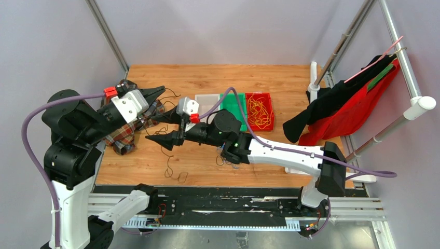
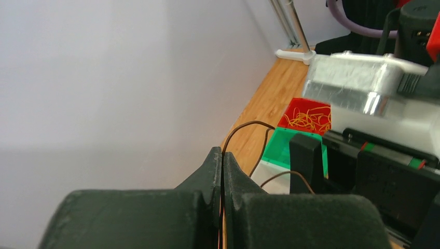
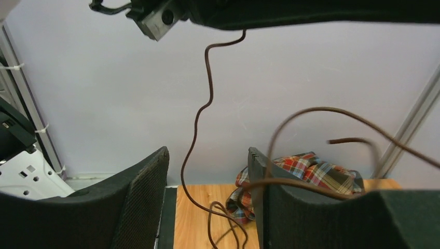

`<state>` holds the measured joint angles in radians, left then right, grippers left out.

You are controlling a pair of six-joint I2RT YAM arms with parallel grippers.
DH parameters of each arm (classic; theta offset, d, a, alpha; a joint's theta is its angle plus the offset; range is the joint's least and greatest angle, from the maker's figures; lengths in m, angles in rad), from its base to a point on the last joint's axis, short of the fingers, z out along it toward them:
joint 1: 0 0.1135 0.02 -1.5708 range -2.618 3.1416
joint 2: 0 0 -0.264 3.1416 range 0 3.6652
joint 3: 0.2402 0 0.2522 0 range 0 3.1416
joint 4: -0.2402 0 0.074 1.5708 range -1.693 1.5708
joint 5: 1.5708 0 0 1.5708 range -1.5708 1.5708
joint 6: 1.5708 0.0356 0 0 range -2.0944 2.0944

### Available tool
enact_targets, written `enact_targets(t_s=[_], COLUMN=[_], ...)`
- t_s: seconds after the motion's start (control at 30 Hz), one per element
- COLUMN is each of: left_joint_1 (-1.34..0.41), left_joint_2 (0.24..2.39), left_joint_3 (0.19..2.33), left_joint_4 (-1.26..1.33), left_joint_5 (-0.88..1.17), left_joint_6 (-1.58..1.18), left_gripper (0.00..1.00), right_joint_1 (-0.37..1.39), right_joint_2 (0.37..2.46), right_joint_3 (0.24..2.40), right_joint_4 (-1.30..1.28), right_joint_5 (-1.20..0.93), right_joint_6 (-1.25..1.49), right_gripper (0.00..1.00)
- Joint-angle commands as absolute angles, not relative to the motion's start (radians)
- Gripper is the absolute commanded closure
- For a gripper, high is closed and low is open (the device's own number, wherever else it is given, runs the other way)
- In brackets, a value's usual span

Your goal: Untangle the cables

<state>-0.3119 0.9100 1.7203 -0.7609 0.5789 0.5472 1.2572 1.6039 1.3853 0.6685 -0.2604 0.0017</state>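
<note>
A thin dark brown cable (image 1: 168, 170) hangs from my left gripper (image 1: 160, 91) down to loose loops on the wooden table. In the left wrist view the left gripper (image 2: 223, 158) is shut on this cable (image 2: 248, 124), which arcs out to the right. My right gripper (image 1: 155, 128) is just below and right of the left one, pointing left. In the right wrist view the right gripper (image 3: 207, 174) is open, and the cable (image 3: 200, 116) hangs between its fingers without touching them. A second loop (image 3: 332, 110) curls over the right finger. Yellow cables (image 1: 258, 111) lie in a red bin.
A white bin (image 1: 206, 98), a green bin (image 1: 234, 106) and the red bin (image 1: 269, 101) stand in a row mid-table. A plaid cloth (image 1: 128, 132) lies under the left arm. Black and red clothes (image 1: 347, 106) hang on a rack at the right.
</note>
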Motion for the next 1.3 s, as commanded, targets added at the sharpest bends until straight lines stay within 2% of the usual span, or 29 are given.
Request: enact_targets(t_s=[0.0, 0.07, 0.23, 0.3, 0.37, 0.67, 0.93, 1.0, 1.1, 1.27], left_joint_1=[-0.318, -0.318, -0.317, -0.318, -0.318, -0.318, -0.317, -0.318, -0.318, -0.318], left_joint_2=[0.898, 0.896, 0.897, 0.900, 0.905, 0.933, 0.966, 0.978, 0.995, 1.006], left_joint_3=[1.726, 1.726, 1.740, 1.751, 1.765, 1.844, 1.934, 1.964, 2.012, 2.048], left_joint_4=[-0.732, -0.733, -0.733, -0.732, -0.733, -0.714, -0.690, -0.680, -0.677, -0.667], left_joint_5=[0.580, 0.580, 0.577, 0.579, 0.583, 0.563, 0.538, 0.532, 0.531, 0.530], left_joint_6=[0.549, 0.549, 0.553, 0.551, 0.545, 0.555, 0.579, 0.581, 0.579, 0.580], left_gripper=[1.00, 1.00, 1.00, 1.00, 1.00, 0.99, 1.00, 1.00, 1.00, 1.00], right_joint_1=[1.279, 1.279, 1.278, 1.278, 1.276, 1.234, 1.190, 1.187, 1.187, 1.181], right_joint_2=[1.651, 1.675, 1.695, 1.695, 1.701, 1.738, 1.789, 1.803, 1.821, 1.843], right_joint_3=[1.461, 1.487, 1.455, 1.407, 1.351, 1.158, 1.037, 1.021, 1.014, 1.003], right_joint_4=[0.628, 0.609, 0.623, 0.653, 0.677, 0.768, 0.826, 0.832, 0.831, 0.828], right_joint_5=[-0.316, -0.306, -0.214, -0.161, -0.107, 0.033, 0.076, 0.075, 0.079, 0.095], right_joint_6=[0.019, 0.021, 0.028, 0.024, 0.020, 0.074, 0.150, 0.160, 0.166, 0.180], right_gripper=[0.45, 0.53, 0.85, 0.93, 0.96, 0.99, 0.97, 0.95, 0.84, 0.76])
